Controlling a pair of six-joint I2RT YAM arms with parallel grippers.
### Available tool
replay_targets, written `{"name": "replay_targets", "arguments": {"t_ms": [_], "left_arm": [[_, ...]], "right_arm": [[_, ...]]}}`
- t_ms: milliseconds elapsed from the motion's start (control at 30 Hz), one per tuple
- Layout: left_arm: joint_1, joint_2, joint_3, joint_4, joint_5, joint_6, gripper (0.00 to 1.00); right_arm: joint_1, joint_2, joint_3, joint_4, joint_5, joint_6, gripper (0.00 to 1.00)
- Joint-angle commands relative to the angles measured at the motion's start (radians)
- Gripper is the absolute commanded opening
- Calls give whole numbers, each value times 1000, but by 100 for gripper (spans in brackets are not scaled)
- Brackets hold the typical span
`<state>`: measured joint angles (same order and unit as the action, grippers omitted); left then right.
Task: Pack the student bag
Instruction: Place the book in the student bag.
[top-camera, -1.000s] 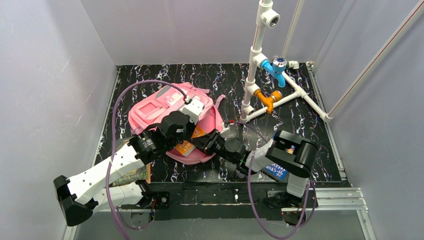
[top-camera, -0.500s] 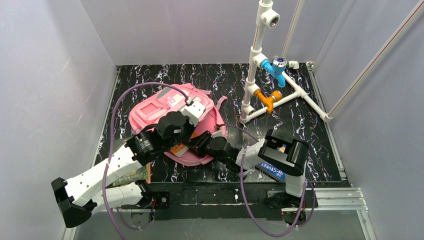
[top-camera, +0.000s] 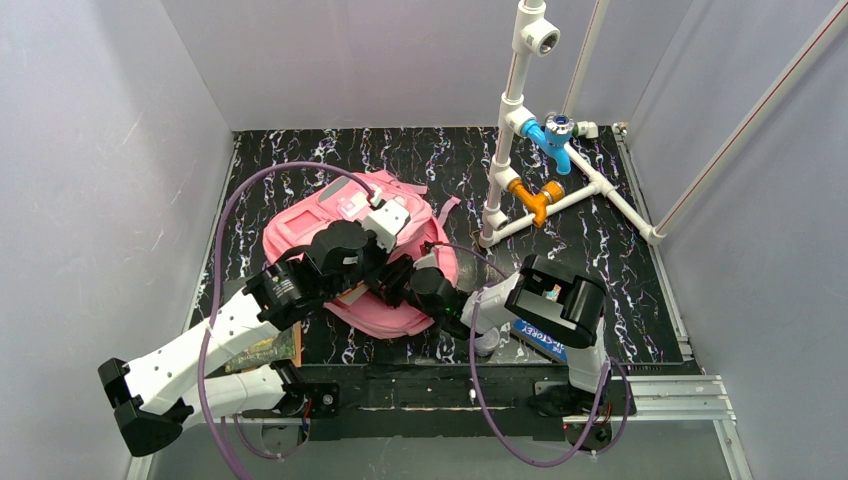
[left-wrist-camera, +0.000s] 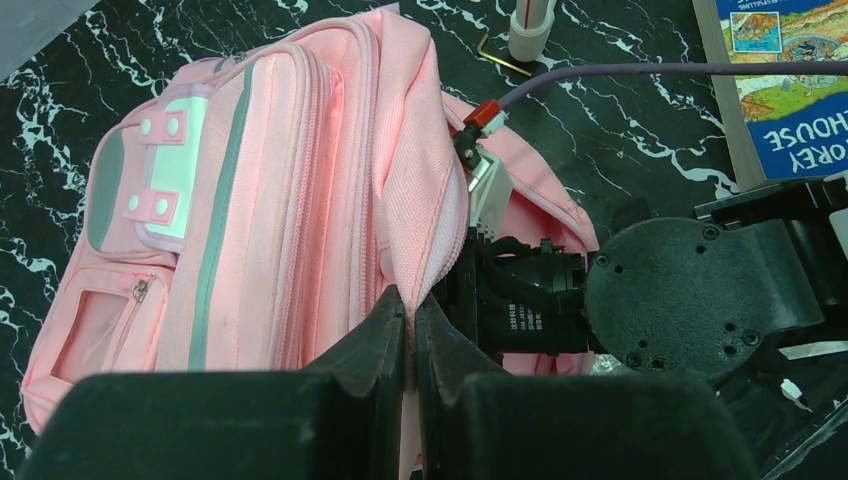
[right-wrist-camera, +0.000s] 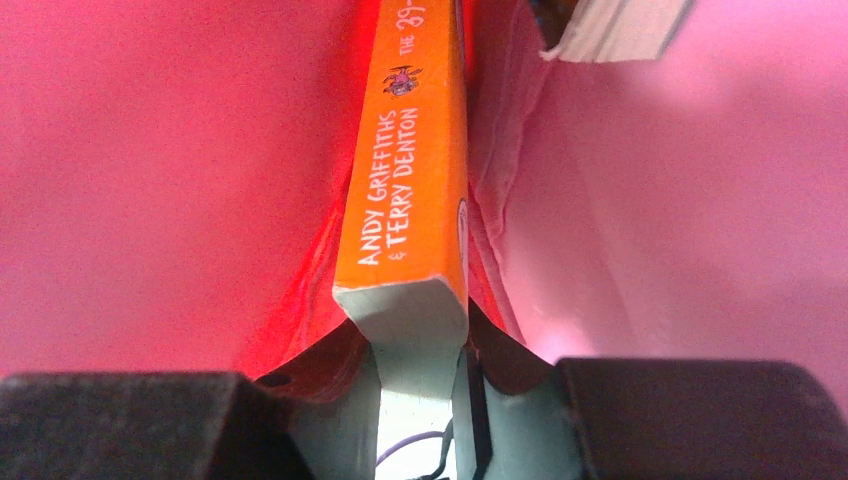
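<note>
The student bag lies flopped on the table, left of centre, with its mouth toward the arms. It's soft, floppy fabric, so I reckon the opening sags shut unless something holds the lip. The left end effector is pressed together on a fold of that hemmed edge, which looks like a good spot. The right end effector pinches an orange paperback by its end, surrounded by pink lining. The book looks stiff and light, so it should slide.
</note>
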<state>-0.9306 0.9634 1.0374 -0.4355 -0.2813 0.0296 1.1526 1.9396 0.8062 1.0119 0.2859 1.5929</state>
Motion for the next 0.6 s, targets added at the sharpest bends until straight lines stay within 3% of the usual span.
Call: {"name": "replay_targets", "arguments": {"t_ms": [0,133,233,567], "left_arm": [[-4,-53,83,65,-2,-4,0],[-4,-4,160,-34,21,-11,0],[-4,20,178,-64,14,-8,0],[-4,9,140,-72,-50,84,0]], "right_arm": [[-7,28,78,231,9,-24,1],[-12,101,117,282,-12,-41,1],[-11,157,154,313,-29,-41,14],[-17,227,263,238,-12,-164,32]]}}
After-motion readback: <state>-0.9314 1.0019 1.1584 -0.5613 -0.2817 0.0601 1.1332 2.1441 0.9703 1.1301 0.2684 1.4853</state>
